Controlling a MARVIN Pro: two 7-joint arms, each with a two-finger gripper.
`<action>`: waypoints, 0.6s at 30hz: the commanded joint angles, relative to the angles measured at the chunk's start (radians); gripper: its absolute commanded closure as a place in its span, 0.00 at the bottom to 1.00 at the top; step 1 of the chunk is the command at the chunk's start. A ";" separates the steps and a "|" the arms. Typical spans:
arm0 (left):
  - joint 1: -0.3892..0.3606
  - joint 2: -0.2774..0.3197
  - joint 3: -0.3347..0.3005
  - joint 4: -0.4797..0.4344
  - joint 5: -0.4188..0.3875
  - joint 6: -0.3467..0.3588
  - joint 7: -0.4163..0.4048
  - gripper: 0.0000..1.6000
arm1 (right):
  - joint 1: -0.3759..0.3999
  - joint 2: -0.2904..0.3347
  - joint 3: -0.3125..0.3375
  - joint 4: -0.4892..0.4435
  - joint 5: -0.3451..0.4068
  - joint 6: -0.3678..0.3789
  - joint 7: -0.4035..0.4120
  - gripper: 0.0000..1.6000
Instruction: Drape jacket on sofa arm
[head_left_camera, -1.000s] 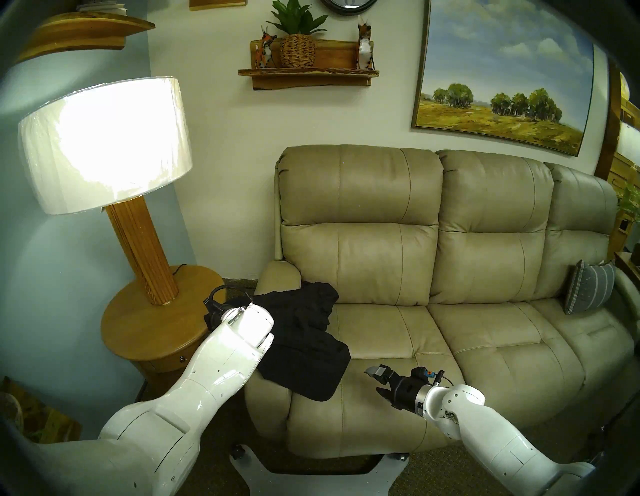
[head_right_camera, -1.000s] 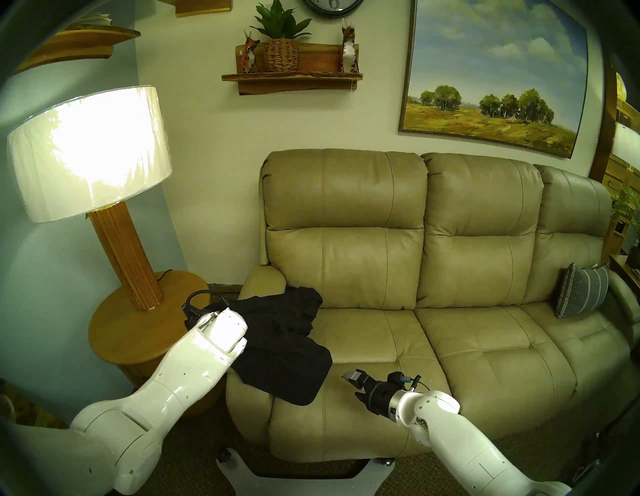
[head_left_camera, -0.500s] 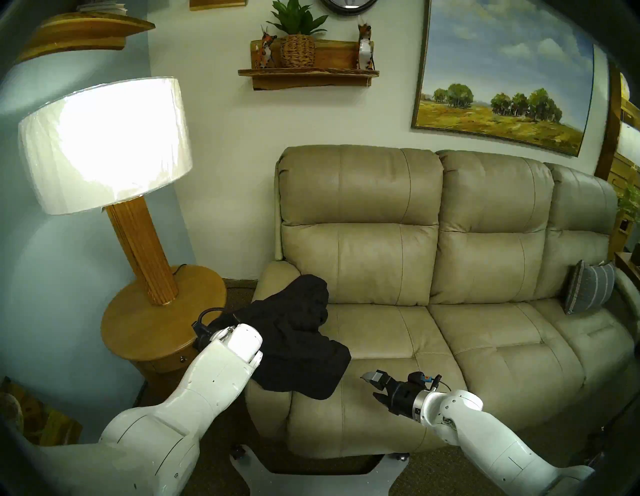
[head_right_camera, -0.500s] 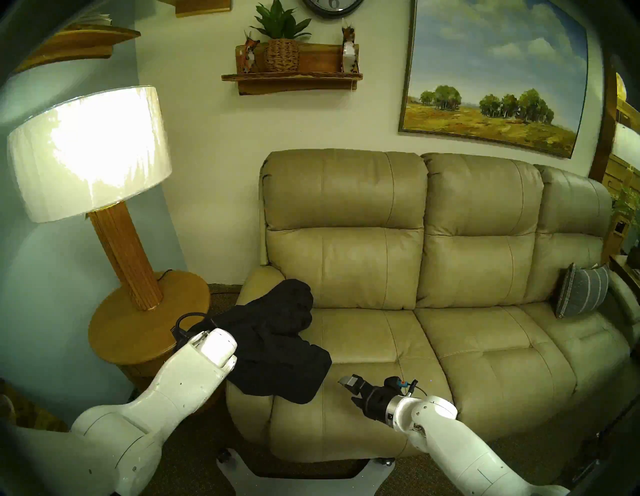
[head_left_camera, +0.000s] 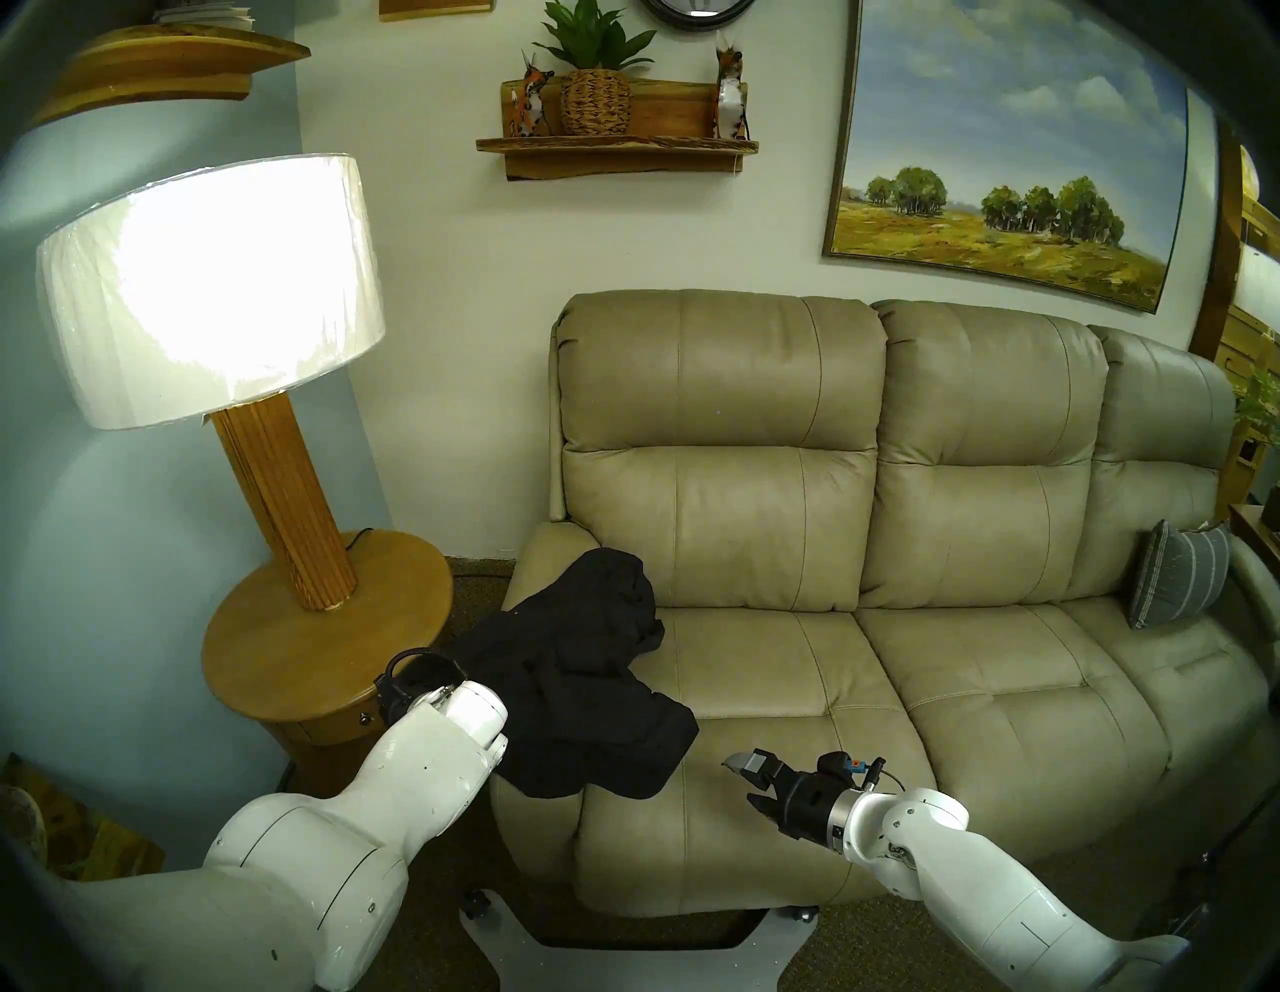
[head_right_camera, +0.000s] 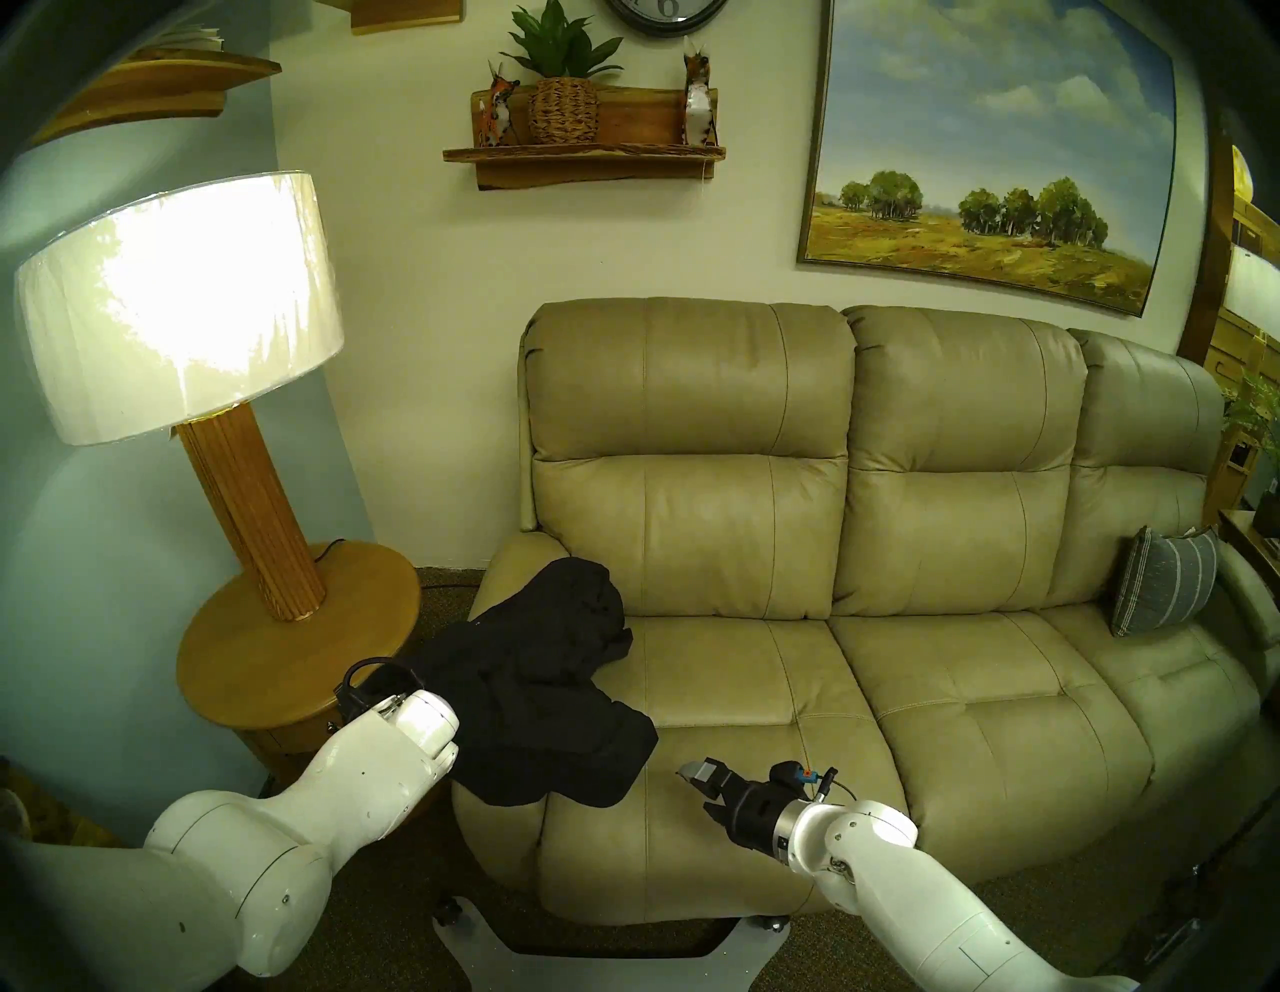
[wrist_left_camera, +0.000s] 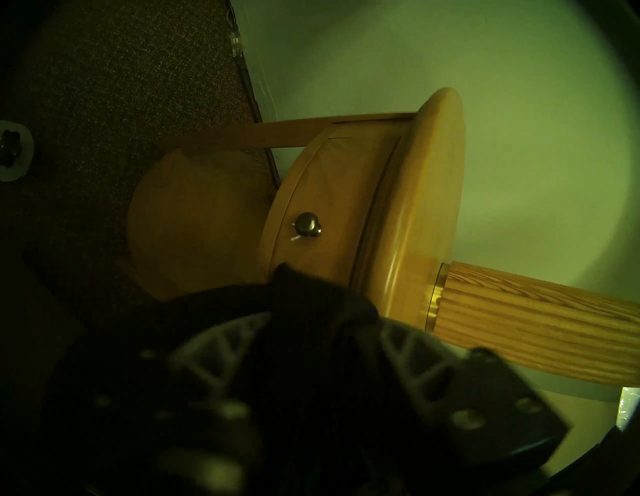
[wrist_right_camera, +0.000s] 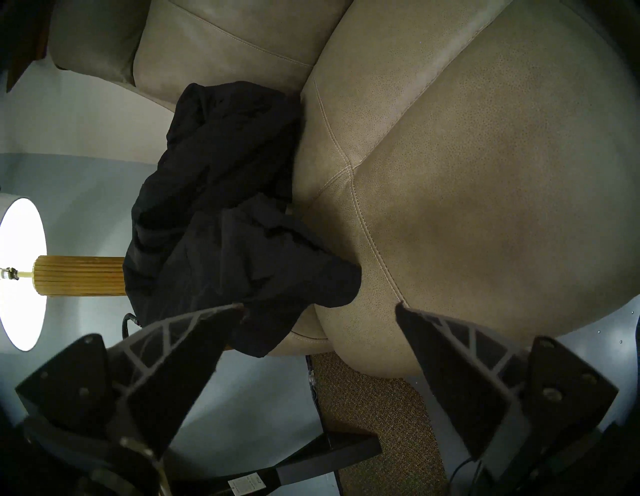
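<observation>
The jacket (head_left_camera: 578, 682) lies bunched across the sofa arm (head_left_camera: 537, 817), one flap spilling onto the seat. The left tool (wrist_left_camera: 311, 332) is pinched on its outer hem, beside the sofa arm; it should drag the cloth gently down that side. The right tool (head_left_camera: 748, 774) gapes empty over the seat. A woven plant pot appears on the wall shelf.

Head pair high; wrists close, tilted.
</observation>
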 joint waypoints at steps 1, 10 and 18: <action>0.016 -0.016 0.015 -0.086 0.027 -0.015 -0.071 0.00 | 0.021 -0.011 -0.001 -0.001 -0.001 0.000 0.007 0.00; 0.136 -0.066 0.064 -0.229 0.063 -0.066 -0.150 0.00 | 0.033 -0.022 -0.003 0.016 -0.006 -0.001 0.003 0.00; 0.242 -0.097 0.134 -0.306 0.085 -0.117 -0.174 0.00 | 0.032 -0.025 0.001 0.022 -0.007 -0.003 0.004 0.00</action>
